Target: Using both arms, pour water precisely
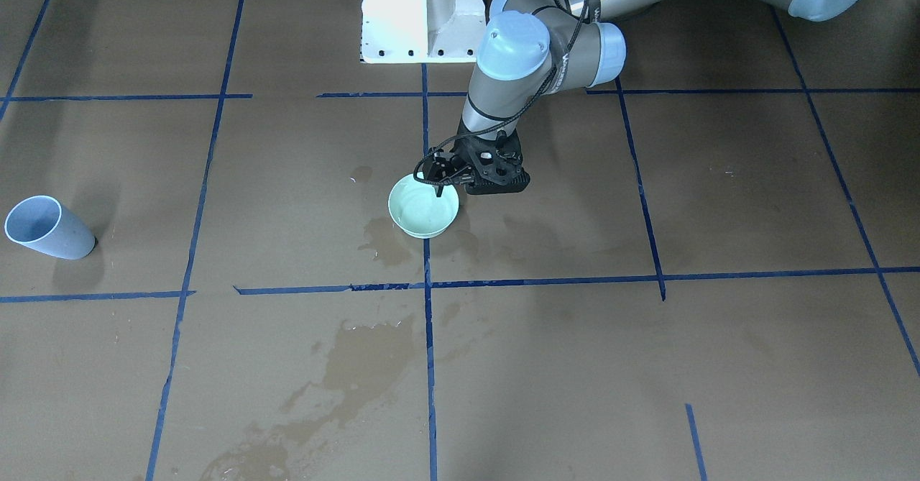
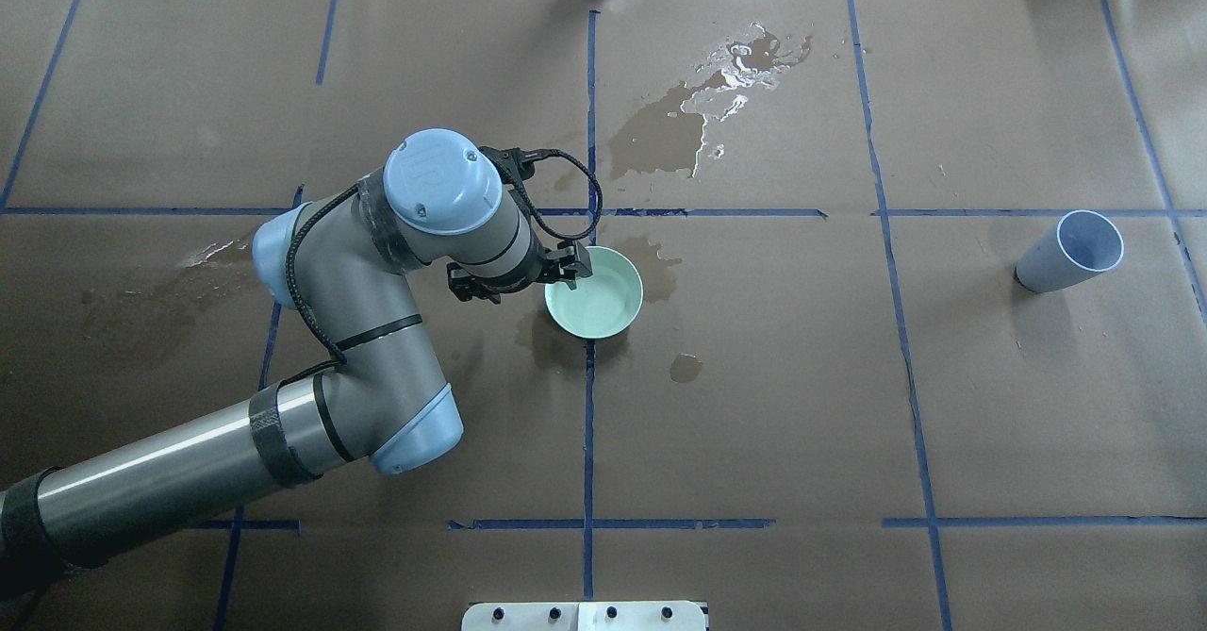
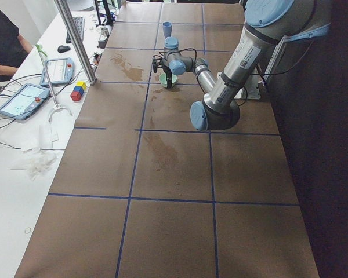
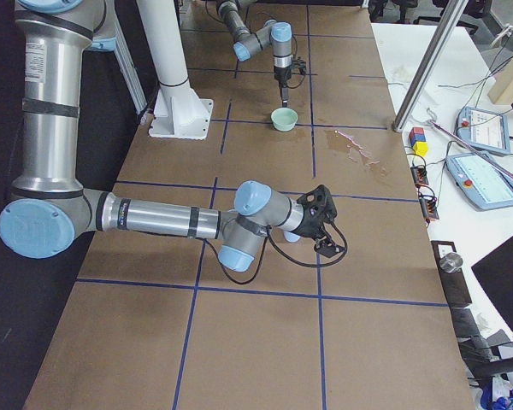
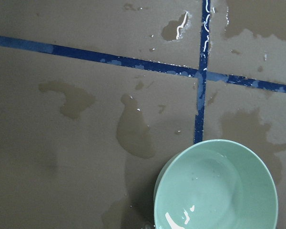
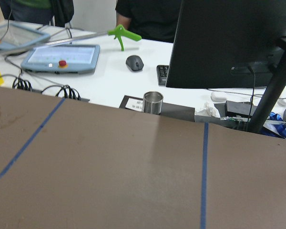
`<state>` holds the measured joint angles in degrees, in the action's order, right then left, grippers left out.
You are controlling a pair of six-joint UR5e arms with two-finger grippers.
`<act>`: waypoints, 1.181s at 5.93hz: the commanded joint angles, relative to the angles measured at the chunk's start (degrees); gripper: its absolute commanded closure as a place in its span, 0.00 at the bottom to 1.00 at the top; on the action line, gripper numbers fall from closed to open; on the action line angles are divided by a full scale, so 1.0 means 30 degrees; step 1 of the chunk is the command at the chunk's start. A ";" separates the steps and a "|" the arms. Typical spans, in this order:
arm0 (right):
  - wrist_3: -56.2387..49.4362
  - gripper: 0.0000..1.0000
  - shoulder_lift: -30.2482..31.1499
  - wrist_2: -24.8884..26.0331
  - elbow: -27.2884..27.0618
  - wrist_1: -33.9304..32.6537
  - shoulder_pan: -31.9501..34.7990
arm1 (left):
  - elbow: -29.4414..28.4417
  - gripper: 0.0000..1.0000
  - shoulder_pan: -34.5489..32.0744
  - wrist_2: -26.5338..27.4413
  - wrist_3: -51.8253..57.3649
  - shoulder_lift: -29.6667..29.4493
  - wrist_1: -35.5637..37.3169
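My left tool is at the rim of the bowl, one finger just above it; water glints in the bowl just below it. My right tool sits well apart; it's open.

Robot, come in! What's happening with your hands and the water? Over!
Left hand at rim of pale green bowl, grip open. Right hand far off, open. Water glints in bowl. Wet patches around it.

The left pincer points down, wide open; the right arm stretches low.
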<state>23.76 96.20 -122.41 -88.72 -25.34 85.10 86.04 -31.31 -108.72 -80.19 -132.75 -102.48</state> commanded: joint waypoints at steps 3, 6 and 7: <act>-0.3359 0.00 0.1093 -0.8799 0.0246 -0.4032 0.3331 | -0.1081 0.46 0.0154 -0.0001 -0.0311 -0.0604 -0.0087; -0.9024 0.00 0.0952 -0.8536 0.0190 -1.1364 0.3274 | -0.1198 0.46 0.0387 -0.0001 -0.0280 -0.0545 -0.0117; -1.0773 0.00 0.0951 -0.6794 0.0131 -1.2606 0.3012 | -0.1227 0.46 0.0388 -0.0001 -0.0251 -0.0545 -0.0117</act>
<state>-3.92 99.15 -146.44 -88.19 -58.52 94.73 82.42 -30.21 -108.72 -81.01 -134.42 -102.81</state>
